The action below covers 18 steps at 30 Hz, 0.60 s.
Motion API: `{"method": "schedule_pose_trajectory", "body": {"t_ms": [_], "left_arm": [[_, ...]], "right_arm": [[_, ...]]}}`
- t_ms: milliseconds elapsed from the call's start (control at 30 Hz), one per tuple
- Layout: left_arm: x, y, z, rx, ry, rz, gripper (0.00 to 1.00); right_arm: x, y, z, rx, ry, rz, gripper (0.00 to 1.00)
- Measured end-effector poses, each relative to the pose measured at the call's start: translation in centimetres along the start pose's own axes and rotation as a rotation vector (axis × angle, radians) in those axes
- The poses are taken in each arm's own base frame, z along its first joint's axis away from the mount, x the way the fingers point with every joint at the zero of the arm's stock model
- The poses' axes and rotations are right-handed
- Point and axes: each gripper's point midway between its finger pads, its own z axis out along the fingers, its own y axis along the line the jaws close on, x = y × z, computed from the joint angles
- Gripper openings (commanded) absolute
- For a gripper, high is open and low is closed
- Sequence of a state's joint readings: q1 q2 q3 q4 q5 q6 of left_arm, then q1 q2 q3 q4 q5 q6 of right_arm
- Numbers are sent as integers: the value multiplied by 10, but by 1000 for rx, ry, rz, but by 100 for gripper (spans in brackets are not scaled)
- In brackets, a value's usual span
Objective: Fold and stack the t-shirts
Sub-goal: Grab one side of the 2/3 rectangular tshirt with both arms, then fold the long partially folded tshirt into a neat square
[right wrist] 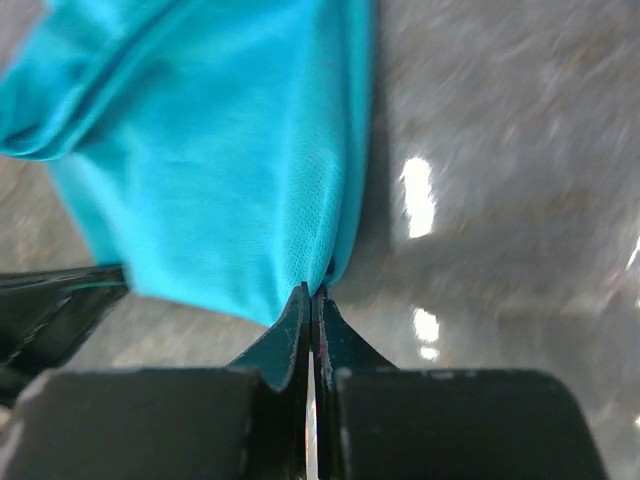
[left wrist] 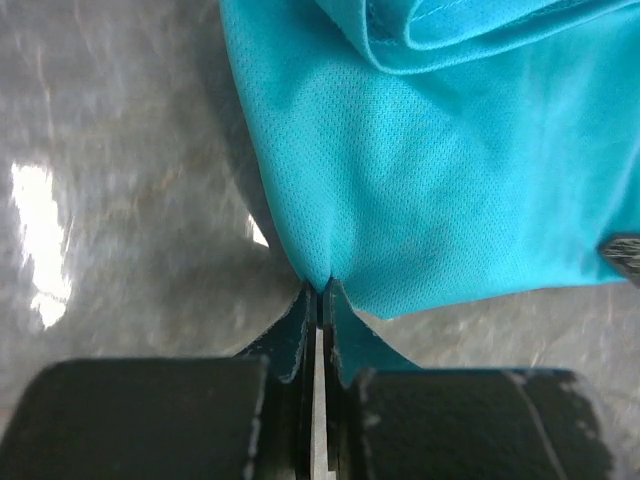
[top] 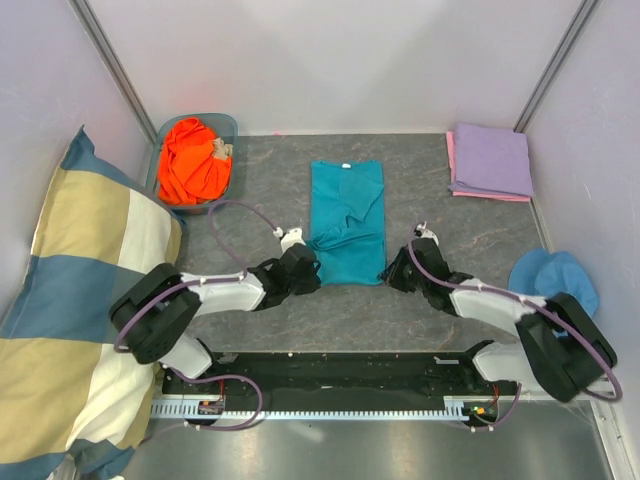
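The teal t-shirt point(top: 348, 220) lies on the grey table as a narrow folded strip, collar at the far end. My left gripper point(top: 308, 268) is shut on its near left corner; the left wrist view shows the teal t-shirt point(left wrist: 440, 160) pinched at my left gripper point(left wrist: 322, 290). My right gripper point(top: 392, 272) is shut on the near right corner; the right wrist view shows the teal t-shirt point(right wrist: 220, 160) pinched at my right gripper point(right wrist: 312, 292). The orange t-shirt point(top: 192, 160) lies crumpled in a bin. The lavender t-shirt point(top: 492, 158) lies folded on the pink t-shirt point(top: 452, 160).
A blue-grey bin point(top: 228, 128) stands at the back left. A checked pillow point(top: 70, 300) fills the left side. A blue bucket hat point(top: 555, 278) lies at the right, near the right arm.
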<state>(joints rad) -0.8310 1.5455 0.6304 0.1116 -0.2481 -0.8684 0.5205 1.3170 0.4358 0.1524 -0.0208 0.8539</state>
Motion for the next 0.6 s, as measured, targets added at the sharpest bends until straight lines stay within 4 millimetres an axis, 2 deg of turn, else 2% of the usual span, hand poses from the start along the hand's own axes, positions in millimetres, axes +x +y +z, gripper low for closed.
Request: {"method": "schedule_pose_trajectory", "body": {"t_ms": [233,467,600], "left_arm": [[42,11,-41,34,110,72,2],[84,22,-84,66,222,138,2],[90,24,-101,80,252,153,2]], "right_arm": [[27,24,-44,-86,-3,-10,0],[77,15,-69,-75,78,-6,0],[93,16,-78,-62,104,-29,0]]}}
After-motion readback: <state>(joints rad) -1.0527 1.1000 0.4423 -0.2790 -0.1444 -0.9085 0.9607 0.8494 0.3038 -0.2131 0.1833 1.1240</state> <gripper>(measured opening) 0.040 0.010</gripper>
